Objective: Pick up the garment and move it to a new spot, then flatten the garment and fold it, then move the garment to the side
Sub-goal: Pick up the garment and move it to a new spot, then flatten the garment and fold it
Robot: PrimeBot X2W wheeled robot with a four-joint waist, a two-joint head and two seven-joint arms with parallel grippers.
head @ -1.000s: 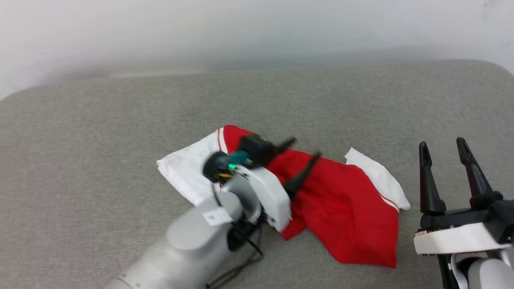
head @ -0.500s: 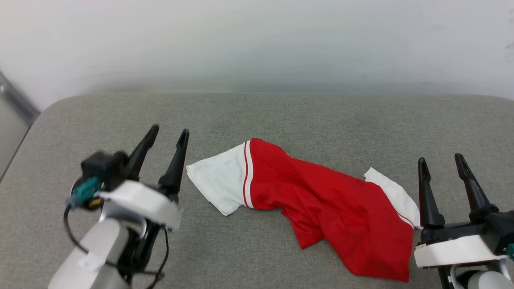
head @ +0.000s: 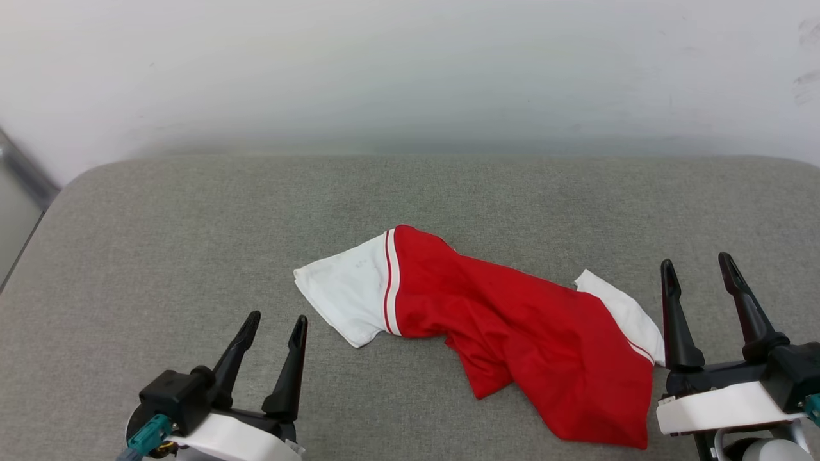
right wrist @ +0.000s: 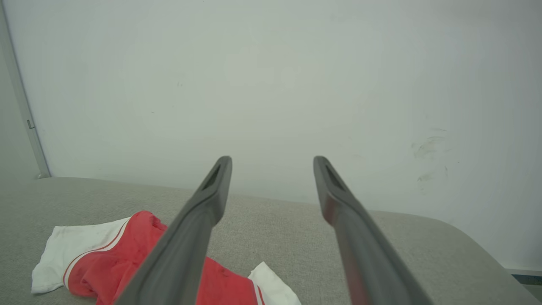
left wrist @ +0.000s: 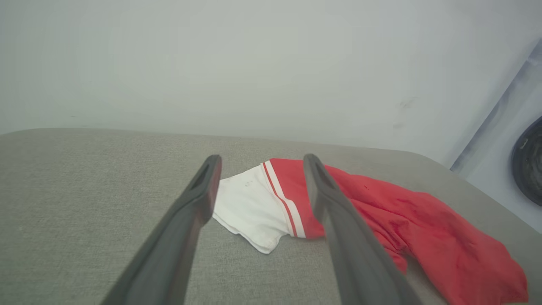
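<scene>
1. Red garment lies crumpled mid-cushion, with one white sleeve spread toward the robot's left.
2. Both claws stand spread and empty: left gripper near the sleeve, right gripper just beside the far edge.
3. Risk: pinching one bunched layer could lift the heap twisted, trapping folds underneath.
4. Risk: fingers pressed into the soft cushion may snag its weave.
</scene>
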